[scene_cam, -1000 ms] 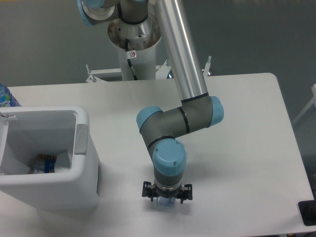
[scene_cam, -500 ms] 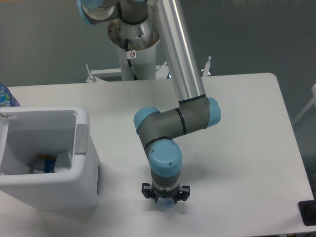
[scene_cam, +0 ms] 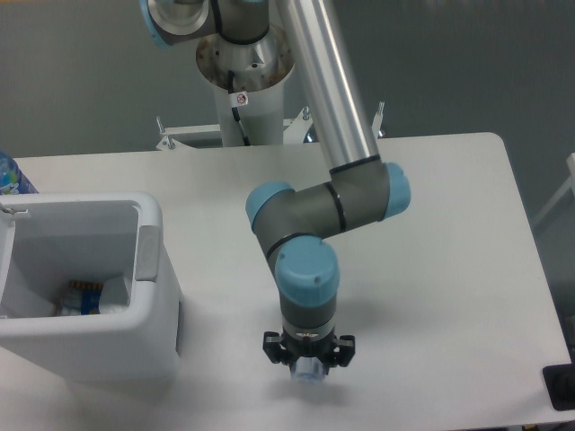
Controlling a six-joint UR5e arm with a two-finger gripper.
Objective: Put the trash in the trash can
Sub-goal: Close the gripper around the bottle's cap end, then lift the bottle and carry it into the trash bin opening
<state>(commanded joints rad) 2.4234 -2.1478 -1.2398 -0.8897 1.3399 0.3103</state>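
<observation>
White table [scene_cam: 449,269] fills most of frame. Blue-patterned object [scene_cam: 11,175] at far left edge. Dark object [scene_cam: 561,388] at lower right corner.

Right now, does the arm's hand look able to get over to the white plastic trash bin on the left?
Probably yes: only bare tabletop lies between the hand and the white plastic trash bin, whose top is open.

End effector [scene_cam: 308,370] fingers visible below wrist; trash can [scene_cam: 148,269] cut off left
</observation>
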